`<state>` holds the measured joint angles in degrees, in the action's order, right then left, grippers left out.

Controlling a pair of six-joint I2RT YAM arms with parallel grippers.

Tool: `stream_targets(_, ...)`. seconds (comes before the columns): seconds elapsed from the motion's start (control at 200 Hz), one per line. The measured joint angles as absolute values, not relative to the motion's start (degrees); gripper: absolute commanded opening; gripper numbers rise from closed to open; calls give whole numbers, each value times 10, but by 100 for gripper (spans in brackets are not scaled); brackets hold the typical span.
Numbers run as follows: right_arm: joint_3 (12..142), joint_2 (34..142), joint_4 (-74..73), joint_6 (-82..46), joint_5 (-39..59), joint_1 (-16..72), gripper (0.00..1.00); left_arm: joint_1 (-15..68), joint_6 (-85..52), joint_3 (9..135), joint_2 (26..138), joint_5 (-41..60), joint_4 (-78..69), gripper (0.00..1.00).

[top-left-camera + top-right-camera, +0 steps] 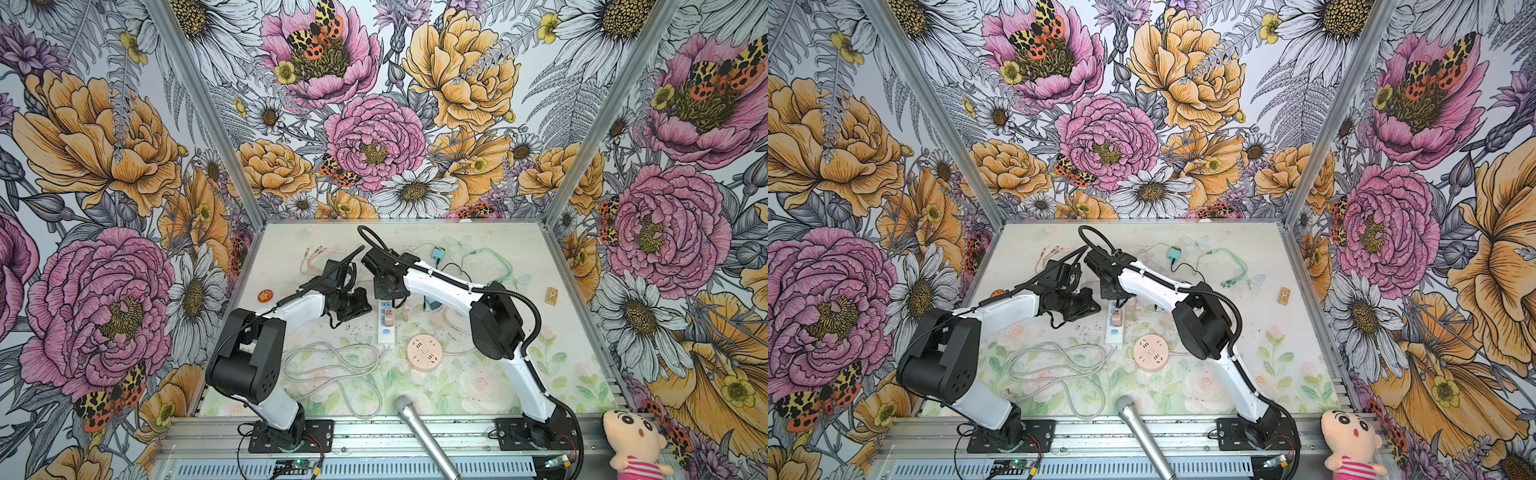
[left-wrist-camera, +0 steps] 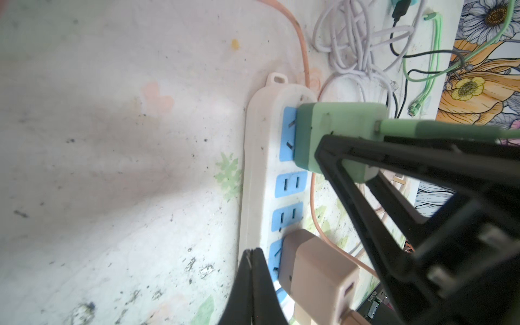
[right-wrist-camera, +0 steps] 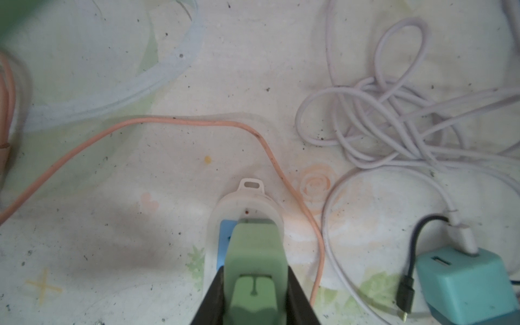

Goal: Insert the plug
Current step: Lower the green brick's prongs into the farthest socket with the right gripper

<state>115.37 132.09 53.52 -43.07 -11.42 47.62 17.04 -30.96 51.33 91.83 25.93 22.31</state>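
A green plug (image 2: 337, 132) (image 3: 254, 253) sits in my right gripper (image 3: 254, 271), which is shut on its sides. The plug's face lies against the blue end socket of the white power strip (image 2: 259, 157) (image 1: 386, 330), at the end with the hanging loop. Its prongs are hidden. A beige plug (image 2: 318, 275) (image 1: 388, 318) stands in a socket further along the strip. My left gripper (image 2: 251, 251) is shut with nothing in it. Its tips rest at the strip's long edge beside the beige plug. In both top views the two wrists meet over the strip (image 1: 1114, 330).
An orange cable (image 3: 168, 121) curves past the strip's end. A tangle of white cable (image 3: 380, 118) and a teal charger (image 3: 467, 284) lie to its side. A round pink socket (image 1: 424, 352), grey cable loops (image 1: 332, 365) and a microphone (image 1: 419, 432) lie nearer the front.
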Motion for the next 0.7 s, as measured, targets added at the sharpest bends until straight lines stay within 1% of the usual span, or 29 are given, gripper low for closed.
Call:
stream_targets(0.355,1191,1343,535,-409,-102,507,0,150,-302,508,888,236,238,4)
stream_targets(0.64,1222,1362,534,-404,-87,518,0,107,-294,488,830,212,263,5)
stream_targets(0.701,1222,1362,534,-404,-87,518,6,101,-294,486,826,209,267,5)
